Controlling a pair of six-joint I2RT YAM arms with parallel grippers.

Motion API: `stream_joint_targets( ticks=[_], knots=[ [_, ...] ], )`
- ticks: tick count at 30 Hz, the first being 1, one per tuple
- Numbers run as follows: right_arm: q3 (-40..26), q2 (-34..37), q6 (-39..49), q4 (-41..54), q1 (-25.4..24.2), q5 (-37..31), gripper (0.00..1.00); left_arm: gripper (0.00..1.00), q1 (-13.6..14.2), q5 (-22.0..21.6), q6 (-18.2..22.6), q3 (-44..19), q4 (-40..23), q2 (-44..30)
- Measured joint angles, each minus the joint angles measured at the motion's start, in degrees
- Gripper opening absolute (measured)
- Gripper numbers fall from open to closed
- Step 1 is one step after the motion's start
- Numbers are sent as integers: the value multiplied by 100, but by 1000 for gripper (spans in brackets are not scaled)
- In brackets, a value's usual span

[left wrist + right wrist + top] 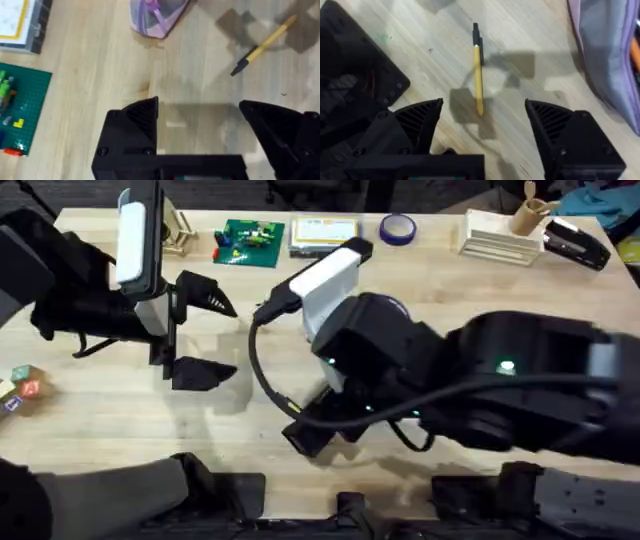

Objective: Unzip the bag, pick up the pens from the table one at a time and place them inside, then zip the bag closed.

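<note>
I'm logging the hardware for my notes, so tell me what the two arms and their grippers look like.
Both arms are matte black with blocky housings. The right arm has a white rectangular module, small green indicator lights and a thick black cable looping beside it. The left arm also carries a white panel. Each gripper, left gripper and right gripper, has two black wedge-shaped fingers with ribbed inner faces.

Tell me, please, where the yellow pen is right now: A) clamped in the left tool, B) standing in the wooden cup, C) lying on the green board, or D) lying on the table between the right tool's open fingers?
D: in the right wrist view the yellow pen lies flat on the table, in the gap ahead of the right tool, whose fingers stand wide apart without touching it.
</note>
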State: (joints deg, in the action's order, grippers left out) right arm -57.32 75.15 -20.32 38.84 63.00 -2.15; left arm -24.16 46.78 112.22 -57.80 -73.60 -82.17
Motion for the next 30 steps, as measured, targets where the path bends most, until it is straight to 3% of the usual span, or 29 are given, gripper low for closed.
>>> stream_joint_targets(
  ticks=[13,19,27,30],
  knots=[
    [0,967,-1413,-164,579,-990,998,993,0,-569,15,0,-289,0],
    [0,1521,-1833,-326,948,-1273,998,993,0,-612,14,0,-255,0],
    [-31,2092,-2084,-655,1023,-1465,997,993,0,-614,14,0,-250,0],
    [-97,2163,-2098,-651,1036,-1455,909,993,0,-614,14,0,-243,0]
  ],
)
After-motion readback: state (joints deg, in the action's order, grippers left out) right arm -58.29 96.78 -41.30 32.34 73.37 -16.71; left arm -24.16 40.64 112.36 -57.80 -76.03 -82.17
